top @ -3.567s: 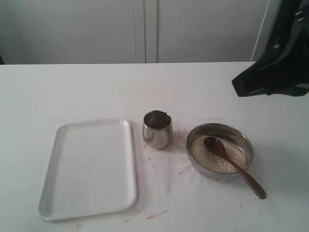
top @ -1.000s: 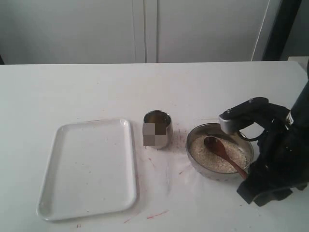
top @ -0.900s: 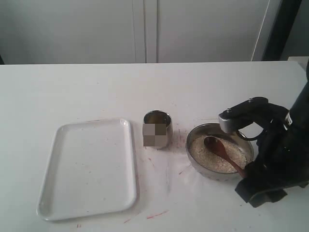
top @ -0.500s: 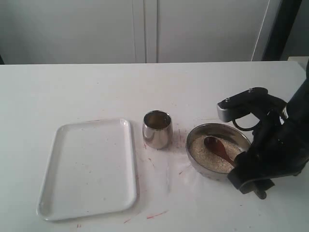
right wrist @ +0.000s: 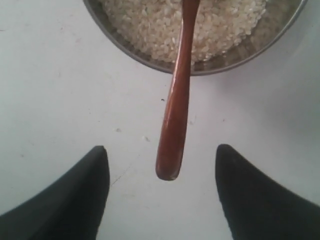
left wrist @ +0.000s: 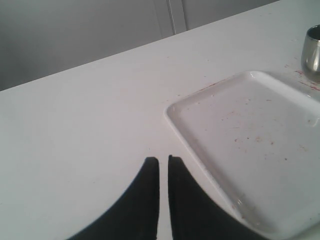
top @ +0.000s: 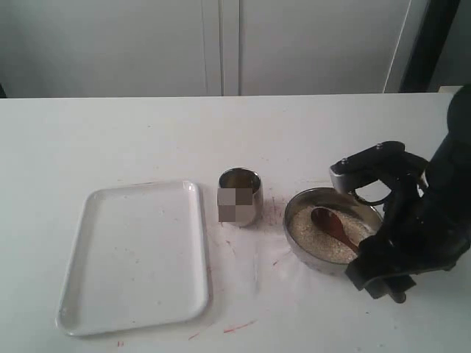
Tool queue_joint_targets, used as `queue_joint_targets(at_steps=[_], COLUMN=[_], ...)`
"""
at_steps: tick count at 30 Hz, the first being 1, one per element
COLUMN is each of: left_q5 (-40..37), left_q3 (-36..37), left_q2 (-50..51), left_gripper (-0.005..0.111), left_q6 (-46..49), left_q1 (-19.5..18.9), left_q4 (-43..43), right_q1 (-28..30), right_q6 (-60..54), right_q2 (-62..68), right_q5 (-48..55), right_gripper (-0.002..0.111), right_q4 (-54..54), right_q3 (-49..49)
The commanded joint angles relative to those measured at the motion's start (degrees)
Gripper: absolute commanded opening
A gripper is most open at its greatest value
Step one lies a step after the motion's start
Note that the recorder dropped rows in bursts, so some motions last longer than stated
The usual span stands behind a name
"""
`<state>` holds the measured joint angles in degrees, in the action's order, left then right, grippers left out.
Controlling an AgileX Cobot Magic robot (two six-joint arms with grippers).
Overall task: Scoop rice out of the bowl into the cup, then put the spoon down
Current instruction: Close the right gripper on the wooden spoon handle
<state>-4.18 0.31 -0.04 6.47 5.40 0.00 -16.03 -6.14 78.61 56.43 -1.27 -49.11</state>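
White tabletop [top: 110,132] fills the scene, with pale cabinet doors [top: 221,44] closing off the back. A white rectangular tray [top: 132,257] lies at 9 o'clock from the cup [top: 250,198], and its surface carries only a few specks. The left gripper [left wrist: 163,160] hangs over the tabletop near that tray's rim, its two dark fingers drawn together with a mere sliver between them, holding nothing. The cup stands upright near the middle. At 4 o'clock from it sits the bowl [top: 305,259], holding the rice [top: 316,239]. The spoon [top: 331,224] rests with its head on the grains, and its handle leans over the rim toward 5 o'clock. The right gripper [top: 383,278] sits low at the handle's end, its fingers spread wide on either side and clear of the wood.
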Motion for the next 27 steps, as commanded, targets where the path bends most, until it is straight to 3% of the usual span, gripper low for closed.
queue_joint_targets(at_steps=[1, 27], left_q5=[-0.2, -0.2], left_q3=[-0.3, -0.3], left_q2=[0.0, 0.0], left_gripper=[0.014, 0.014], left_q6=[0.0, 0.0], left_q1=[-0.1, -0.1], left_q4=[0.0, 0.0], right_q1=[-0.2, -0.2], right_q6=[0.9, 2.2], right_q2=[3.0, 7.2], right_q5=[-0.3, -1.8], right_gripper=[0.058, 0.040], right_q4=[0.4, 1.3], right_q3=[0.5, 0.5])
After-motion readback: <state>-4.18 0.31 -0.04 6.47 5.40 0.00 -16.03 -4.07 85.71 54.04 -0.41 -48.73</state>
